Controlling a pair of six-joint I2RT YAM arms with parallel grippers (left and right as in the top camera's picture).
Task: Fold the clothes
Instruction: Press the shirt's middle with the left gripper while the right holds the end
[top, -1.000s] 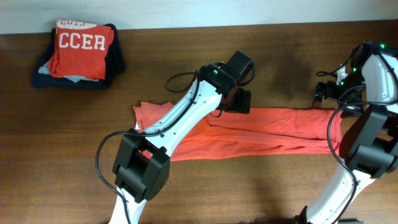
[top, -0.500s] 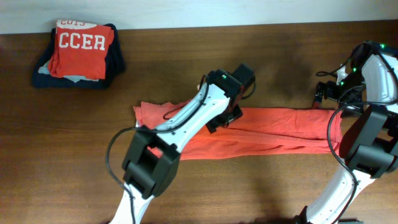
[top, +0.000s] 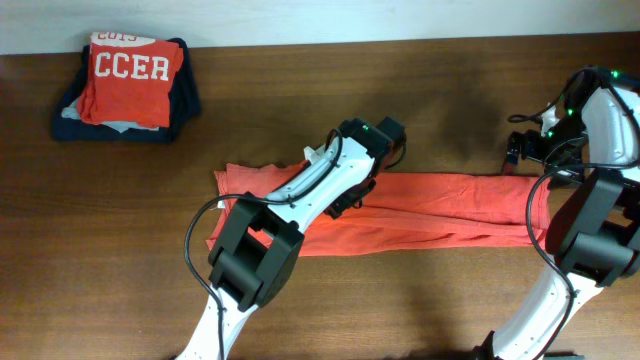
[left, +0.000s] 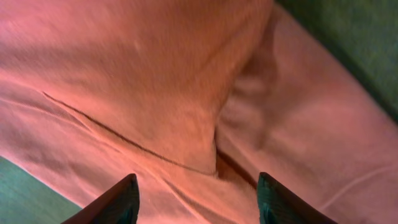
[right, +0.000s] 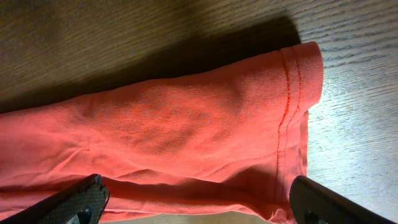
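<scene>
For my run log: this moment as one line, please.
left fingers open over T-shirt middle | right fingers open at its hem

Your counter (top: 120, 260) is dark brown wood. An orange-red shirt (top: 450, 205) lies flat across its middle, folded into a long band running left to right. At the far left corner sits a folded navy garment (top: 70, 128), with a red shirt (top: 130, 85) lettered "CCER" stacked on it.

One T-shirt (top: 450, 205), two folded garments (red shirt (top: 130, 85) atop navy garment (top: 190, 100)), two arms (top: 318, 180) (top: 605, 115).
</scene>
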